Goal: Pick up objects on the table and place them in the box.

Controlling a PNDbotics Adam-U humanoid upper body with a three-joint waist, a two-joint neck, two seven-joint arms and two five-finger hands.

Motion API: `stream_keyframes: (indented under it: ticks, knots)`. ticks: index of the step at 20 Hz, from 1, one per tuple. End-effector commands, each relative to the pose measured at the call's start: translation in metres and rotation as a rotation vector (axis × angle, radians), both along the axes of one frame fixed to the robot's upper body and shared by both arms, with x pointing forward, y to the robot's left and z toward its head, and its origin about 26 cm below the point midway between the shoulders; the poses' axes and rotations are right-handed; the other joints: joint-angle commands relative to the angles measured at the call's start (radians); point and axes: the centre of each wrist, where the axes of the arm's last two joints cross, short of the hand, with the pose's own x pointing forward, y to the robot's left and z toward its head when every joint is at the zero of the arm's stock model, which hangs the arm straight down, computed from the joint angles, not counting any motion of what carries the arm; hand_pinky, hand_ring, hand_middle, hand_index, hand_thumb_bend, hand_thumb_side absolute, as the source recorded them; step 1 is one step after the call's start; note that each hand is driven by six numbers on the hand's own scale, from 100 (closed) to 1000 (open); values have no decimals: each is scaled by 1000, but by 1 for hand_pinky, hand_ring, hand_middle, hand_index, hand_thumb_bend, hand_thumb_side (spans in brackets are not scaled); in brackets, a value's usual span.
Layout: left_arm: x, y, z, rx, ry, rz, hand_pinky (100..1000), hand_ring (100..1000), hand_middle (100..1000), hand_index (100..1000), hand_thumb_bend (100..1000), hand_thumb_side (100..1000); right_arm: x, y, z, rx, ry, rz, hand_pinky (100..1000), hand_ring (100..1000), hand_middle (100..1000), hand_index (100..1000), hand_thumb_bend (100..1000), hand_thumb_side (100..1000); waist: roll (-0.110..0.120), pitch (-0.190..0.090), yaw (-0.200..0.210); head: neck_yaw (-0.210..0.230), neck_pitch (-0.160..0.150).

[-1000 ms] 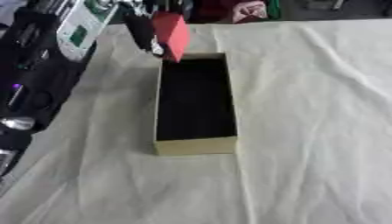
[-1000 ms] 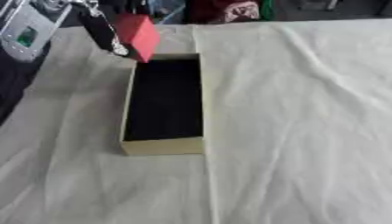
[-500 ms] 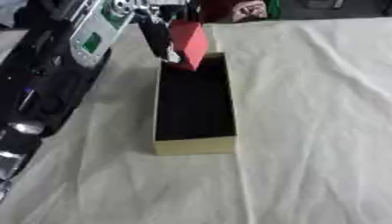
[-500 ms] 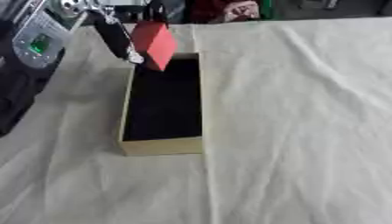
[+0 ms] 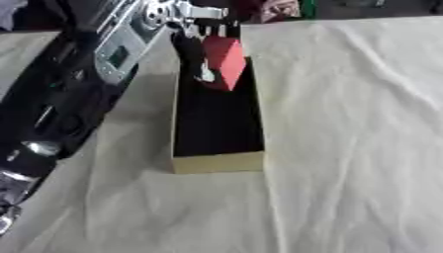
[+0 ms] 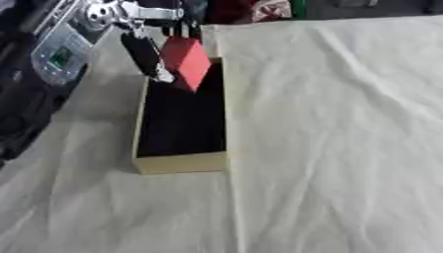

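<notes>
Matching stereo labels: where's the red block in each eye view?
Left eye view: red block upper centre, held by the left hand over the far end of the box.
Right eye view: same block, upper left of centre.
Shared landmark: the box's near tan wall.

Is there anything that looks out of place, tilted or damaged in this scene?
Nothing stands out. The red block is tilted only because the left hand holds it over the far end of the box; the cloth is just wrinkled.

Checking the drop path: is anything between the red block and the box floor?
Nothing shows: the red block hangs in the left robot hand over the box's bare dark floor, in both eye views.
</notes>
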Motion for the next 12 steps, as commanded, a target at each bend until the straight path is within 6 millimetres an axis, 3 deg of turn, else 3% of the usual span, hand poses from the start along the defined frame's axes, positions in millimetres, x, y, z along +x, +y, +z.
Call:
stream_keyframes:
  ticks: [1,4,7,12]
  knots:
    - [1,2,5,38,-22,1,813,829,820,854,739,100,-5,0,12,-26,-33,-1,877,867,873,847,100,447,11,-25,-2,-2,9]
    - [4,4,1,89,-45,2,865,873,857,895,813,100,-5,0,12,-26,-34,-1,877,867,873,847,100,448,11,-23,-3,-3,9]
    - [5,4,0,126,-70,-12,890,897,886,936,1000,286,-5,0,12,-26,-35,-1,877,867,873,847,100,449,12,-22,-5,-1,10]
    - [1,5,7,150,-126,-16,891,897,884,932,1000,297,-5,0,12,-27,-35,0,877,867,873,847,100,448,13,-21,-9,2,12]
